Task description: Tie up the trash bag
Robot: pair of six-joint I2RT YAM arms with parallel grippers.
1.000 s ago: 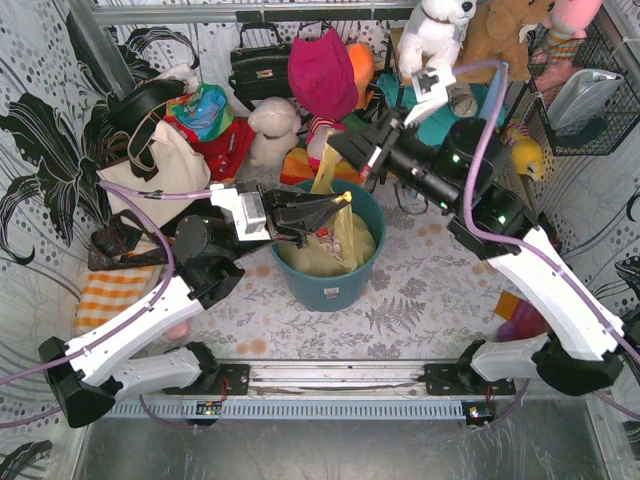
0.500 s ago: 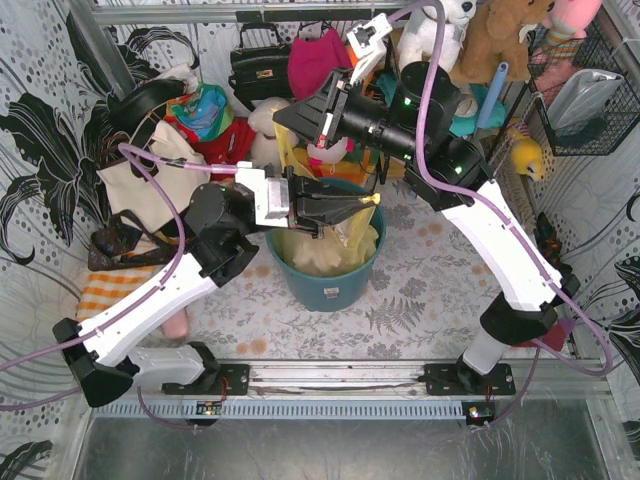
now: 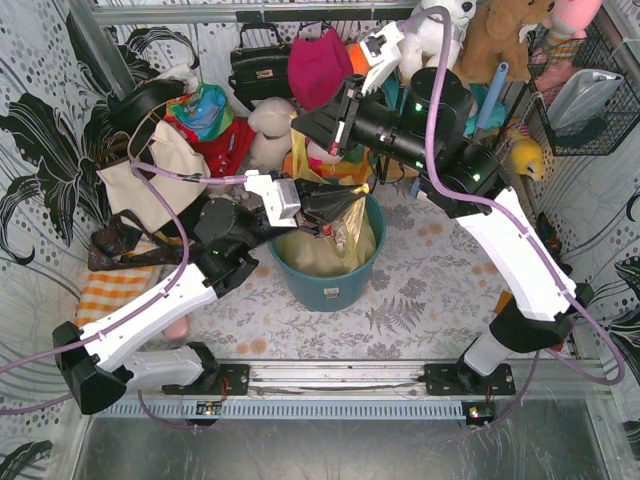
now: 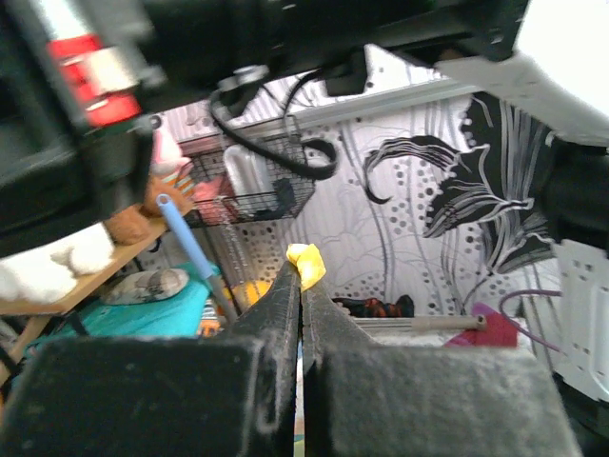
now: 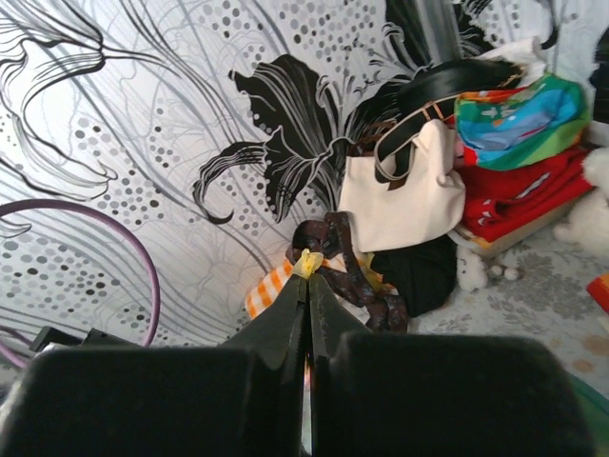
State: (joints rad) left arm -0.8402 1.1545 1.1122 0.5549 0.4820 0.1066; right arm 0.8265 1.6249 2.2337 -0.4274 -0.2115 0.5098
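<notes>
place: robot lab cell | cues: patterned backdrop walls (image 3: 40,130); mounting rail (image 3: 330,375); plush toys (image 3: 275,130)

Top camera looks down from the near side; left wrist faces right, right wrist left toward the tote (image 5: 409,200) also seen from above, both close on the bag (image 4: 305,264)

Since 1 s ago the right gripper (image 3: 297,122) swings from the right rear of the teal bin (image 3: 330,290) across to its left rear, still pinching a flap of the trash bag (image 3: 318,250). The left gripper (image 3: 358,192) shifts slightly right with its flap. The flaps now cross.
</notes>
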